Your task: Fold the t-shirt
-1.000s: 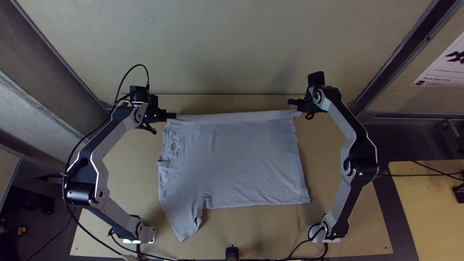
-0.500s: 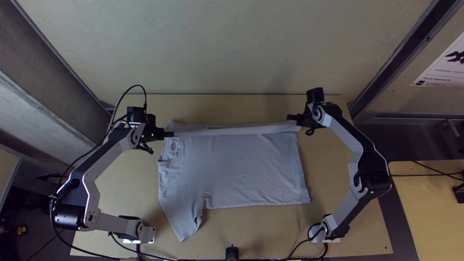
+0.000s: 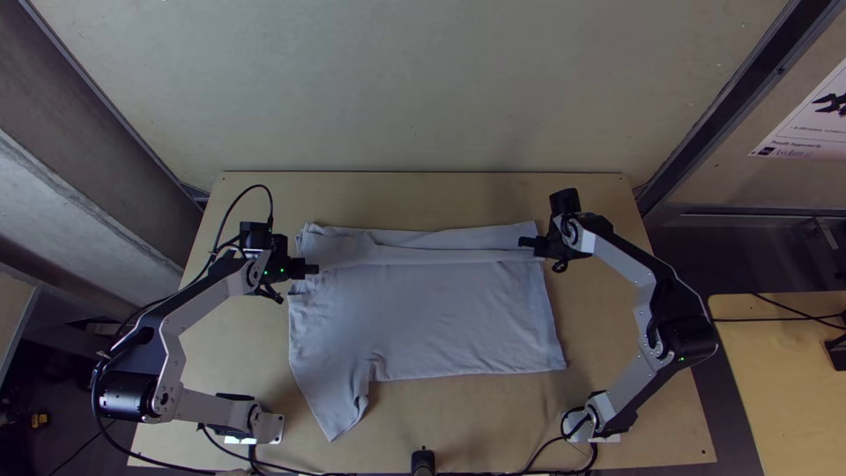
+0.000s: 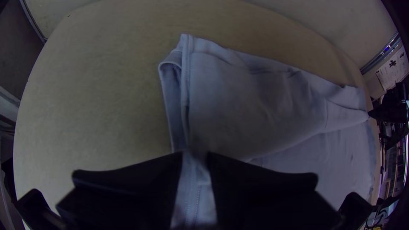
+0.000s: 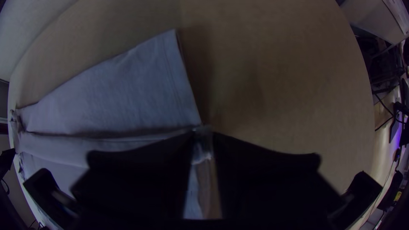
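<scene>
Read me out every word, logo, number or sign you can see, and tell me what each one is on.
White sheet at the top view's right edge: a dark picture with small print, too small to read reliably.
T-shirt: no text I can make out.
Left arm and right arm: no text I can make out.
So I have nothing to quote.

the t-shirt (image 3: 432,317) is pale blue-grey, the table (image 3: 238,353) light tan.
</scene>
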`<action>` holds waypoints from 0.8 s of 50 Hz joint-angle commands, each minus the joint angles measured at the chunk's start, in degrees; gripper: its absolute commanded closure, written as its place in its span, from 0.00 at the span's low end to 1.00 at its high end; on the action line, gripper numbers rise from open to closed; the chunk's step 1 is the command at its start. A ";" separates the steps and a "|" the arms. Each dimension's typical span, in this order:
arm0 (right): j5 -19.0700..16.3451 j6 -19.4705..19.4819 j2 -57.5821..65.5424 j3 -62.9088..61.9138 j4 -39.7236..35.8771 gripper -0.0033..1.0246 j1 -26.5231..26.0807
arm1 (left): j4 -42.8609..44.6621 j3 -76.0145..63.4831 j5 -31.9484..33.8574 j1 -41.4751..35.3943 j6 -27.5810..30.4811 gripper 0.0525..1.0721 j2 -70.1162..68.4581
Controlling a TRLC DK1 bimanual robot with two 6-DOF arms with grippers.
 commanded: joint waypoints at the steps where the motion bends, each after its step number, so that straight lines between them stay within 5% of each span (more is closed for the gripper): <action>1: 0.76 1.24 -3.48 -1.99 -0.69 0.04 -1.08 | 0.30 -1.13 -0.23 0.53 -0.60 0.19 -2.77; 4: 0.76 1.16 -5.77 -2.26 -1.04 0.04 -1.43 | -2.16 0.45 0.04 0.53 -0.51 0.05 -3.47; 21: 0.76 0.45 -25.90 -8.94 -1.39 0.04 -3.28 | -18.42 6.25 0.04 -1.76 2.04 0.05 -15.87; 40: 0.67 0.45 -40.66 -10.52 -16.25 0.04 -2.40 | -39.25 3.70 -0.23 -9.67 3.97 0.05 -32.21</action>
